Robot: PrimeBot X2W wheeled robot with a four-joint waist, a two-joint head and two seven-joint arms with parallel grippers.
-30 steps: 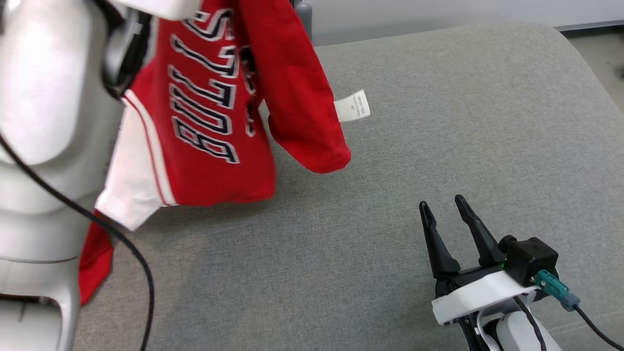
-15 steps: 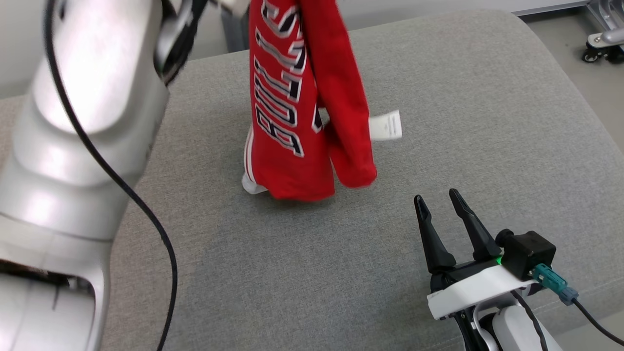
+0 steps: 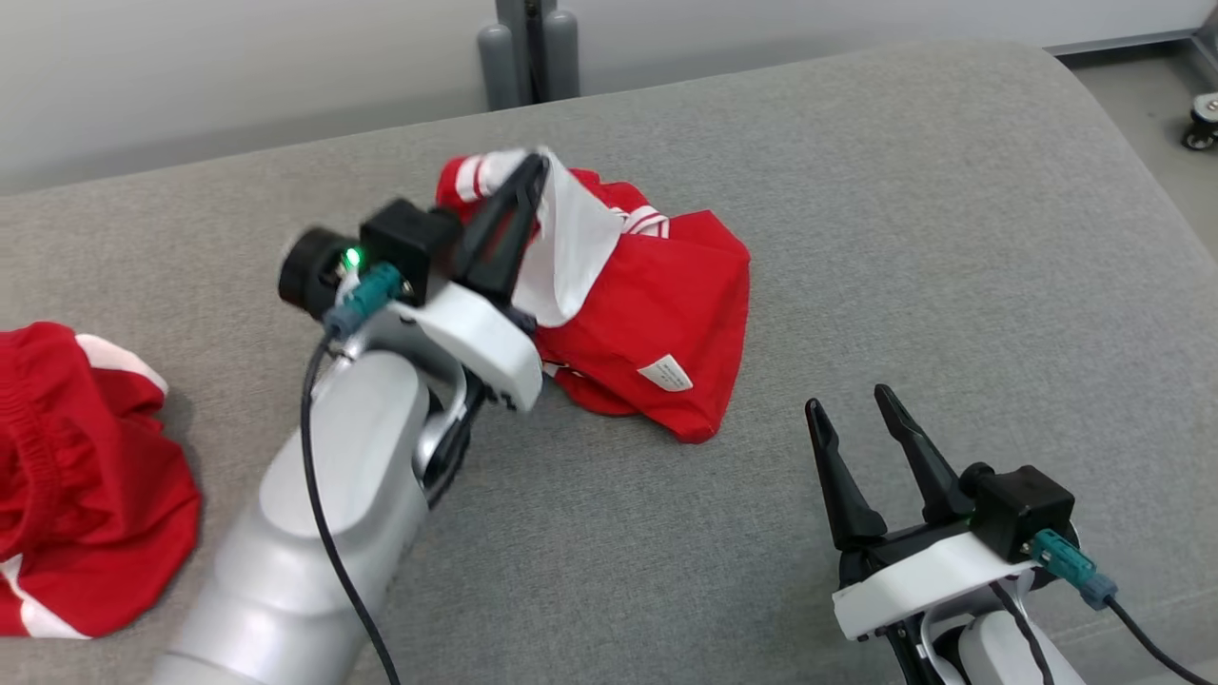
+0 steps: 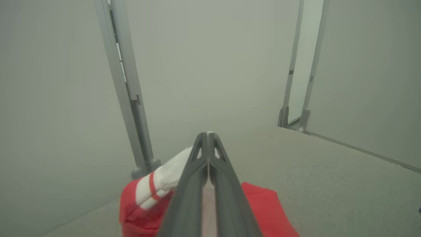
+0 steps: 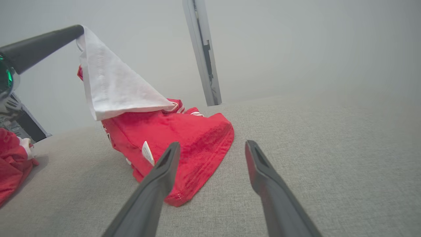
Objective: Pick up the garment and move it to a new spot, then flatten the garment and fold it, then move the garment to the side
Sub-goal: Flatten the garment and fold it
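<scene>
Now the garment [image 3: 657, 314] is down: a second ago it hung clear from our left hand [image 3: 538, 169], and now it sits heaped on the grey padded surface [image 3: 952, 238], toward 12 o'clock in the head view. We read the relocation as basically done, flattening next. Left hand is clamped shut on the white panel [image 5: 111, 89], tenting it up, fingers aimed at 1 o'clock. Right hand [image 3: 849, 398] sits at 4 o'clock, fingers spread, empty.

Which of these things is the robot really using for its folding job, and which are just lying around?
In the job:
- red jersey, its white part pinched in the shut left gripper
- open right gripper, apart from the jersey

Just lying about:
- second red garment, far left
- grey posts behind the grey cushion
- wheel, far right
</scene>
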